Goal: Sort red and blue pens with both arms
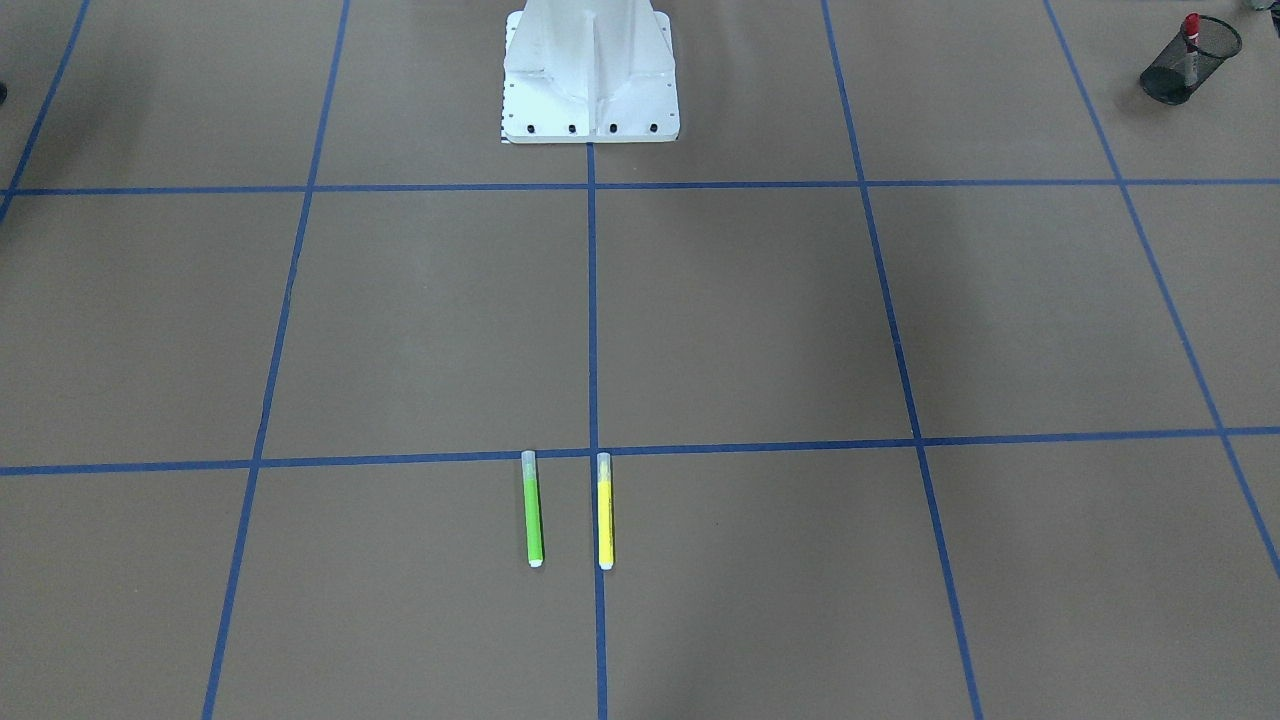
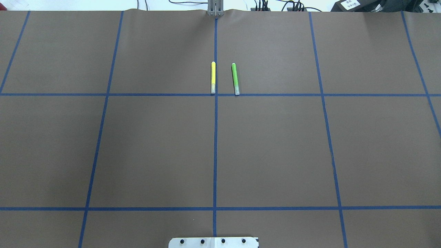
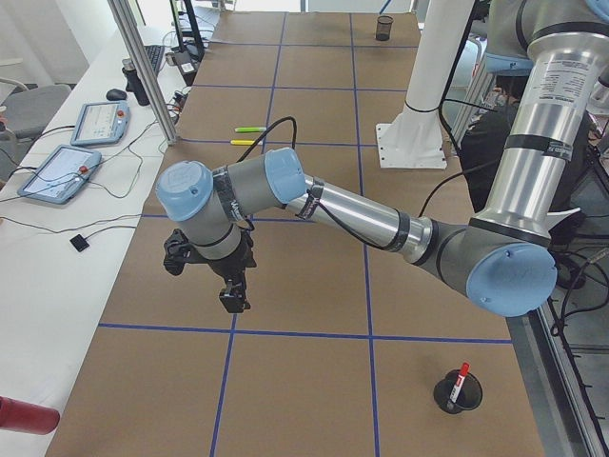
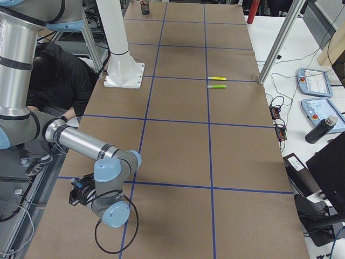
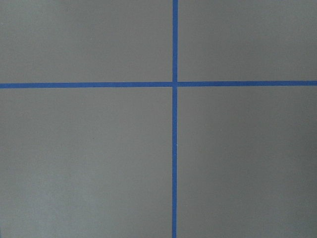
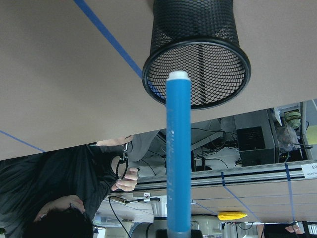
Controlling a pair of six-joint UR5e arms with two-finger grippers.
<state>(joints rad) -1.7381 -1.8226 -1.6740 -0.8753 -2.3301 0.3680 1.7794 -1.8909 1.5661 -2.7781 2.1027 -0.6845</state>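
— Two pens out in the middle, the green pen point(image 1: 533, 510) and the yellow pen point(image 1: 604, 512), side by side on the worktop point(image 1: 760, 320). Are those next?

— Neither is wanted. The red marker point(image 1: 1190, 35) stands in the mesh cup point(image 1: 1168, 82) at the far corner on the robot's left, so that half of the sort looks done. The blue pen point(image 6: 177, 148) is the one in hand. Seen from the right wrist, it juts straight out of the right tool point(image 4: 79, 195), which is closed on its lower end. Its white tip lines up with the mouth of a second mesh cup point(image 6: 193, 20) on the robot's right.

— Is it in yet?

— Hard to say. The tip sits in front of the opening, but I cannot tell whether it has crossed the rim. I would call this the delivery step, and probably the last one.

— What does the next move need?

— Keep the pen centred on the mouth and bring it down inside before the fingers part. Let go off-centre and it could hit the rim and bounce out, and a light wire cup like that might tip.

— And the other tool?

— The left tool point(image 3: 233, 295) hangs over bare worktop, well apart from every pen. Its own camera shows only a crossing of blue tape point(image 5: 174, 83). From the side I cannot tell whether its fingers are apart or together.
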